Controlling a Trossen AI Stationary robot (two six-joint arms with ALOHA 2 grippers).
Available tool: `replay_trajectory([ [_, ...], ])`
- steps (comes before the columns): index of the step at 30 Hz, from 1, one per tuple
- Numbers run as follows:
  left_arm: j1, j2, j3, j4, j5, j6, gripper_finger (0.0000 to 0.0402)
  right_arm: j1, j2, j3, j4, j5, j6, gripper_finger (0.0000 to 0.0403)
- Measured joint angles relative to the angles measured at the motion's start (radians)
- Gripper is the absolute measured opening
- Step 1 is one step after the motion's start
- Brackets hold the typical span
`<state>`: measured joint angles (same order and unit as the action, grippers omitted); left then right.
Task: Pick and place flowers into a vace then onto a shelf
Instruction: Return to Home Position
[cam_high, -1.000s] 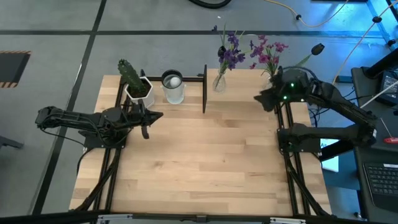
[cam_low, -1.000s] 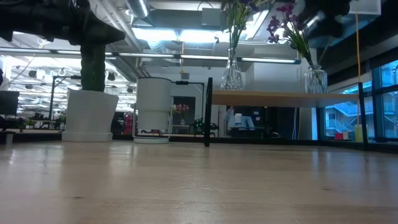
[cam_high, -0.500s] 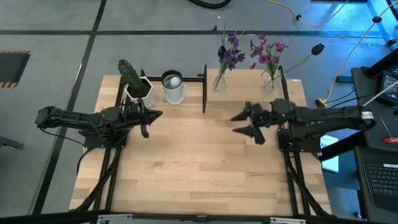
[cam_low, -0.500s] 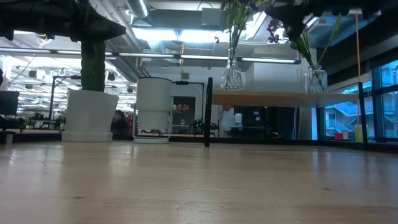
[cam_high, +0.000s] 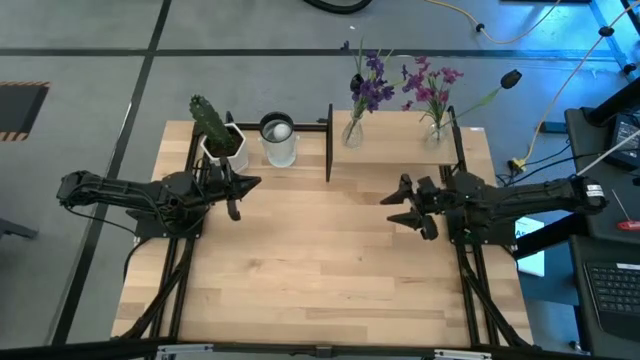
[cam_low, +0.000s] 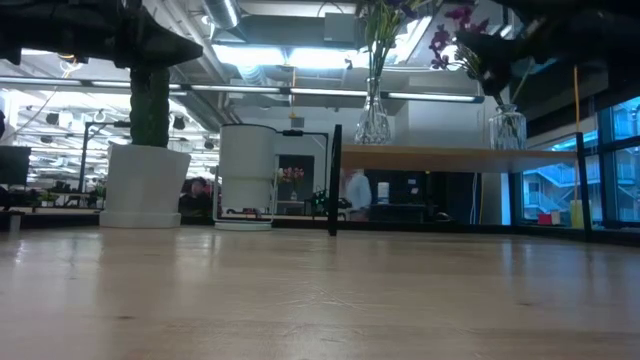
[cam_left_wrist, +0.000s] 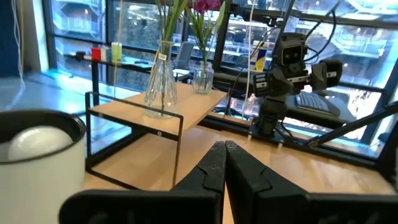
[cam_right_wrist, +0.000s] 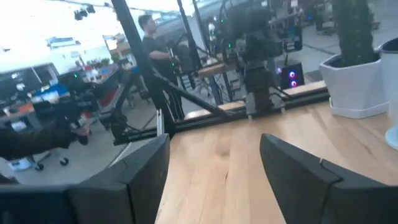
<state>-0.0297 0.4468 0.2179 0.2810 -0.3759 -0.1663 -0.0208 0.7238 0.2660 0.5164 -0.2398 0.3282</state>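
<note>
**Both flower vases on shelf, arms off to the sides**

Left gripper (cam_high: 250, 185) sits high over the left part of the surface (cam_high: 320, 270), just in front of the cactus (cam_high: 210, 122) in its white pot. The left wrist view shows its fingers (cam_left_wrist: 214, 163) pressed together, holding nothing. Just beside the cactus pot stands a white cylindrical cup (cam_high: 279, 141), at the back edge of the surface.

Right of the cup is the shelf (cam_low: 440, 157), a light wooden board on thin black posts, at the back of the surface. Two clear glass vases stand upright on it, apart from each other. The left vase (cam_high: 352, 133) holds the darker violet flowers (cam_high: 372, 88). The right vase (cam_high: 436, 133) holds the pinker flowers (cam_high: 430, 84). Stems are in the vases and blooms are above the rims.

Right gripper (cam_high: 395, 208) is over the right part of the surface, in front of the shelf and clear of it, pointing toward the middle. Its fingers (cam_right_wrist: 146, 177) are spread wide with nothing between them. It touches neither vase.

A person (cam_right_wrist: 152, 46) stands in the room beyond the surface, seen in the right wrist view.
</note>
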Motion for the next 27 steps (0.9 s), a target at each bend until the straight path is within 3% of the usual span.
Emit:
replay_trajectory([
  [13,0.0,-0.013,0.0,-0.004,-0.022,0.047,0.0004,-0.042,-0.263,-0.141,-0.017,0.002,0.034,0.0252],
  [18,0.0,-0.098,0.0,-0.017,-0.036,0.06,0.0004,-0.043,-0.328,-0.177,-0.027,0.002,0.042,0.0252],
  [27,0.0,-0.316,0.0,-0.234,-0.133,0.032,0.0003,-0.043,-0.36,-0.178,-0.039,0.002,0.03,0.0252],
])
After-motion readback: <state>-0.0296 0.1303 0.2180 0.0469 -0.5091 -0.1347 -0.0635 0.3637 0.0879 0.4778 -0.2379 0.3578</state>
